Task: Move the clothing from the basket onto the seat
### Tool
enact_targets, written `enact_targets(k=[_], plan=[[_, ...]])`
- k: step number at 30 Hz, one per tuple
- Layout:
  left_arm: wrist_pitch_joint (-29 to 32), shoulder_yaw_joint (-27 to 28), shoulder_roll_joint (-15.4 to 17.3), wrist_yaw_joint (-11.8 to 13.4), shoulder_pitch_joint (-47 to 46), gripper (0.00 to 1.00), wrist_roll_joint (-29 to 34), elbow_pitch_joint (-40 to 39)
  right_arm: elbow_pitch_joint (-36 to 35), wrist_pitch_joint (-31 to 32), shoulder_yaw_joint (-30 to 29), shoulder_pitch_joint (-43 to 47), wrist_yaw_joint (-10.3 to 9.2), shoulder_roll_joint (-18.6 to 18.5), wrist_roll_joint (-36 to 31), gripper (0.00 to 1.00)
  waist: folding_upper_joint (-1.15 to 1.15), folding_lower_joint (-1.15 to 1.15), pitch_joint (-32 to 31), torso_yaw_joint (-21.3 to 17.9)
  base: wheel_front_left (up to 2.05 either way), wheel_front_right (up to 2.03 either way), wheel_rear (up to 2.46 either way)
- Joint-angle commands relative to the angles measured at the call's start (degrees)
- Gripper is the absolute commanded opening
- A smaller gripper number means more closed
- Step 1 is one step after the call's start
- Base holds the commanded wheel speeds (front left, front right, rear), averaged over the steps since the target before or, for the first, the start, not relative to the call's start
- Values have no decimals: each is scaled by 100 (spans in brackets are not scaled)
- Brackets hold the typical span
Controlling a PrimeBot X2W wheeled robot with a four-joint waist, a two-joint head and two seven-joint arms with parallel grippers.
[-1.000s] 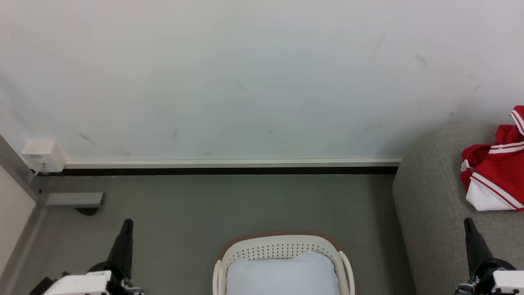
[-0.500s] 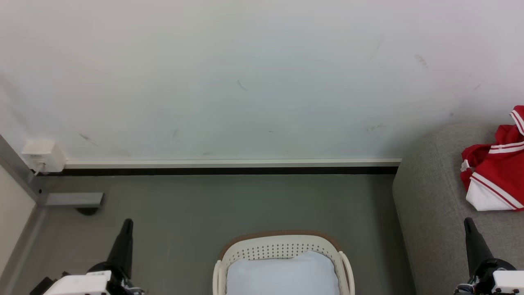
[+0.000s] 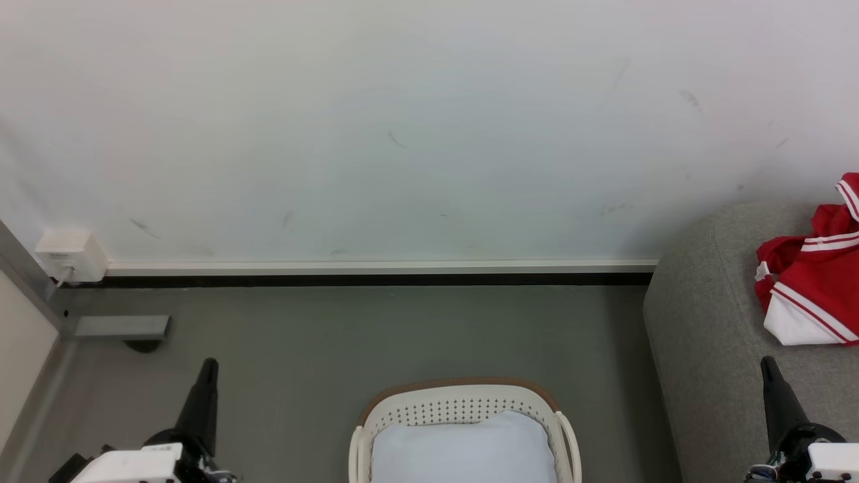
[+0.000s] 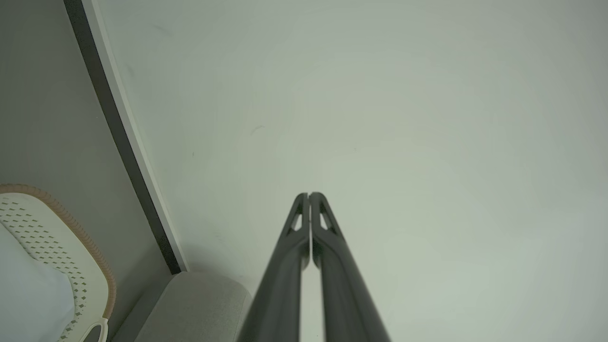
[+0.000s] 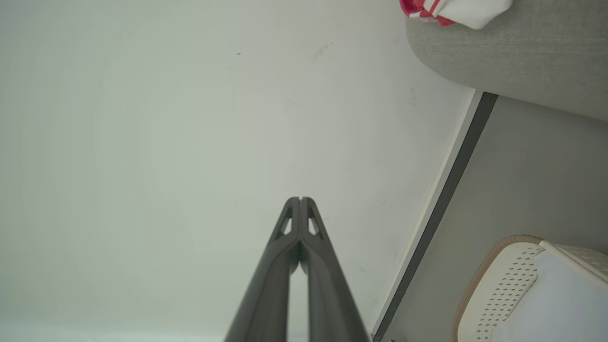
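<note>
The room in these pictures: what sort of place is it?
Probably a plain indoor room staged as a laundry corner: red clothing lying on a grey seat, and a cream basket on the floor.

— How many baskets are you counting?
— I'm counting one basket (image 3: 463,401), and it's holding one pale pad (image 3: 463,451).
— And seats?
— One seat (image 3: 704,335) is showing. One heap of red clothing (image 3: 815,282) is lying on it, though I'm not managing to tell how many garments are making up that heap.
— How many grippers are you seeing?
— Two: the left gripper (image 3: 209,363) and the right gripper (image 3: 767,361), each showing two dark fingers (image 4: 287,266) in its wrist view.
— Anything else you're counting?
— One small white box (image 3: 70,255) and one grey plate (image 3: 121,327), both sitting at the left.
</note>
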Motion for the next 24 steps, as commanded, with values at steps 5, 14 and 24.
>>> enact_targets(k=[5,14,24], plan=[[22,7,11,-30,-41,0,-77,-15,-30,17,-22,-70,-12,-45,7,0,0,0,0,0,0,0,0],[22,7,11,-30,-41,0,-78,-15,-30,17,-21,-70,-12,-45,7,0,0,0,0,0,0,0,0],[22,7,11,-31,-40,0,-78,-14,-30,17,-21,-71,-12,-45,7,0,0,0,0,0,0,0,0]])
